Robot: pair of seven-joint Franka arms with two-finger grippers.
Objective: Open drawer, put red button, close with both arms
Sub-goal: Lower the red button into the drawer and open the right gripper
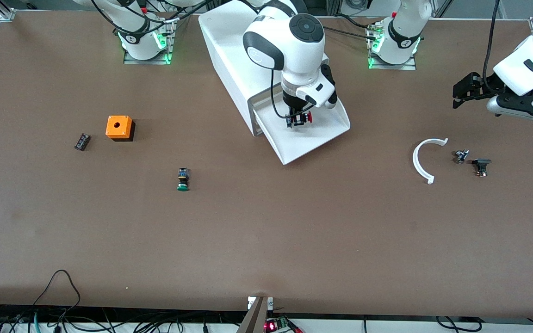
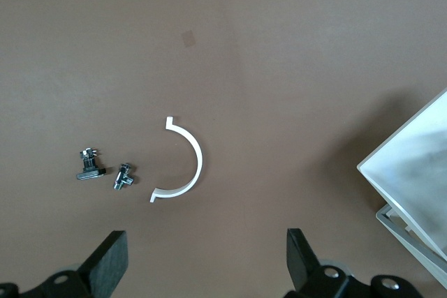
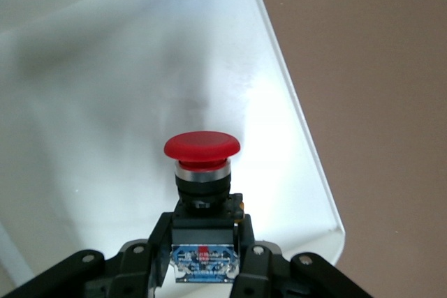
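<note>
Bright, even overhead lighting; soft short shadows under the orange box and green button. Strong glare off the white drawer floor just below the right gripper; red button sharp there. Left gripper fingertips slightly soft-focused at frame edge.

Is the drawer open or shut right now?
Open: the drawer juts from the cabinet, its tray exposed under the right pincer.
</note>
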